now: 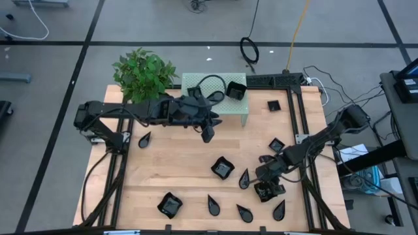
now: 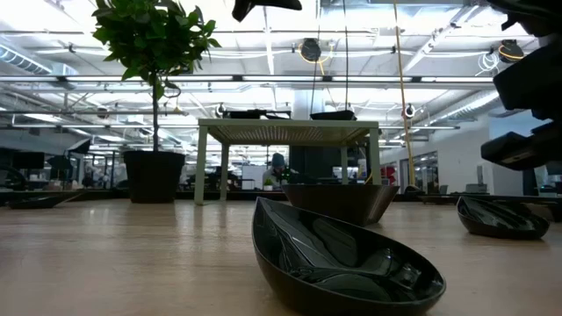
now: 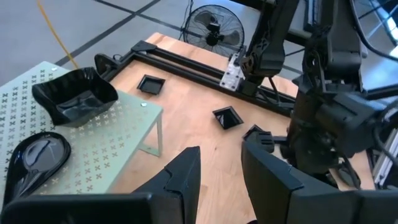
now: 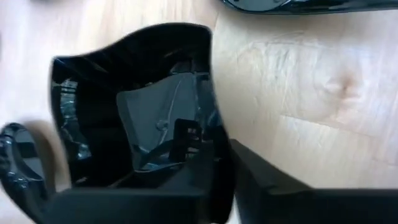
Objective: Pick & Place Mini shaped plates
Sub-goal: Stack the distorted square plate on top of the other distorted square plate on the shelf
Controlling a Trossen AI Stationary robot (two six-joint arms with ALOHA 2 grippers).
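We see the right end effector (image 1: 266,190) reaching low over the worktop's (image 1: 183,186) near right corner, its fingers clenched on one wall of a glossy black wavy-edged dish (image 4: 134,102). The left end effector (image 1: 208,134) hovers released beside the green stand (image 1: 236,112), which carries a wavy dish (image 3: 74,94) and a teardrop plate (image 3: 34,158).

Glossy black mini shaped plates (image 1: 223,168) lie scattered upright across the wooden table, a wavy-edged one (image 4: 143,106) clamped at its rim in the right gripper (image 1: 266,190), teardrops (image 1: 245,178) just beside it, two more (image 3: 74,93) on the green stand (image 3: 118,146) beside the left gripper (image 1: 208,135).
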